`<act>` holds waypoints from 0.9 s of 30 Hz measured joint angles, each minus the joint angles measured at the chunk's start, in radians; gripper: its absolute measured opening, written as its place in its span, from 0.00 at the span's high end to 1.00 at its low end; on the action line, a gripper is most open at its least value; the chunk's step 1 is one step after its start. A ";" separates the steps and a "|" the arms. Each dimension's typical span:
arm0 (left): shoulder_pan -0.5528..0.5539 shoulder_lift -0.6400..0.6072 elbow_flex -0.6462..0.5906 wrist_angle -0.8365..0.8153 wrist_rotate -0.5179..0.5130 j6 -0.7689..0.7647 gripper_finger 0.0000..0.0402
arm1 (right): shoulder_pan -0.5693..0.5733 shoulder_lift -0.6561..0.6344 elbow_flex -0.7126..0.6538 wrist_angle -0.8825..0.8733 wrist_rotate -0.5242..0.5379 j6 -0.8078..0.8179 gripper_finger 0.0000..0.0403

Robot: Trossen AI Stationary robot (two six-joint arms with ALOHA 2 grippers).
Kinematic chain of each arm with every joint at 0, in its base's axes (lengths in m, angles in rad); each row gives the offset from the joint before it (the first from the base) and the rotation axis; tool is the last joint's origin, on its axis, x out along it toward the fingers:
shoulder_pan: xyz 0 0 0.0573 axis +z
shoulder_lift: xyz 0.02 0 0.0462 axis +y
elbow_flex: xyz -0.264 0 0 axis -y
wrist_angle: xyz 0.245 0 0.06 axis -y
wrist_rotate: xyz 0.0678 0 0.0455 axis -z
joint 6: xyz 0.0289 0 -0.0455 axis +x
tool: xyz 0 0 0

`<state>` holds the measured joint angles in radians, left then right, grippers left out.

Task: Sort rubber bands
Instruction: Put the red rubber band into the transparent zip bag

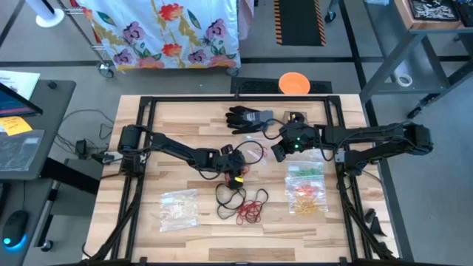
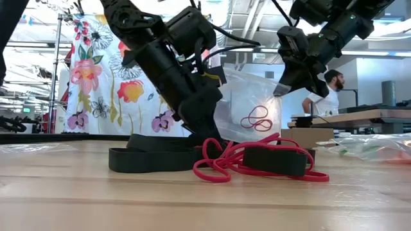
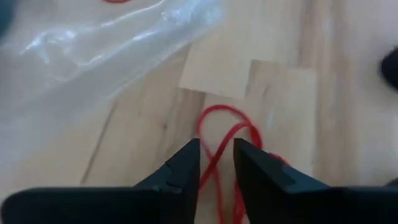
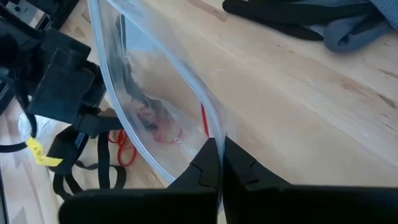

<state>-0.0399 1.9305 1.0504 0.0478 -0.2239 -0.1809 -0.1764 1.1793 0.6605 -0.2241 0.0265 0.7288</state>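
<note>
My right gripper (image 4: 219,163) is shut on a clear plastic bag (image 4: 146,93) above the table's middle; a few red rubber bands (image 2: 257,119) lie inside it. My left gripper (image 3: 216,165) is open and slants down just in front of the bag. Its fingers stand on either side of the strands of a red rubber band (image 3: 219,134) that lies on the wood. More loose red bands (image 1: 251,210) and black bands (image 1: 228,196) lie in a pile toward the near edge. In the high view my left gripper (image 1: 236,174) is left of my right gripper (image 1: 278,151). My right gripper pinches the bag's rim (image 4: 214,138) between its two shut fingers, coming slantwise from above and from the table's right. The bag is held up with its mouth gaping toward my left arm. Its lower end shows to the right of that arm in the low view.
A black glove (image 1: 247,118) lies at the far middle. One clear bag of pale bands (image 1: 179,209) lies near left. Another with green and orange bands (image 1: 307,188) lies near right. A person (image 2: 324,93) stands beyond the table.
</note>
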 joint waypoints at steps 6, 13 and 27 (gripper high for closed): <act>0.000 0.000 0.030 -0.007 0.038 -0.015 0.97 | 0.000 0.000 0.000 0.001 0.000 0.000 1.00; -0.029 -0.050 0.175 -0.160 0.038 0.046 0.99 | -0.001 0.000 0.000 -0.002 0.000 -0.003 1.00; -0.064 -0.199 0.420 -0.200 -0.175 0.219 1.00 | 0.060 0.000 0.000 0.046 0.003 0.005 1.00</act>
<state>-0.1034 1.7318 1.4707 -0.1525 -0.3990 0.0386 -0.1169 1.1793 0.6605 -0.1783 0.0292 0.7334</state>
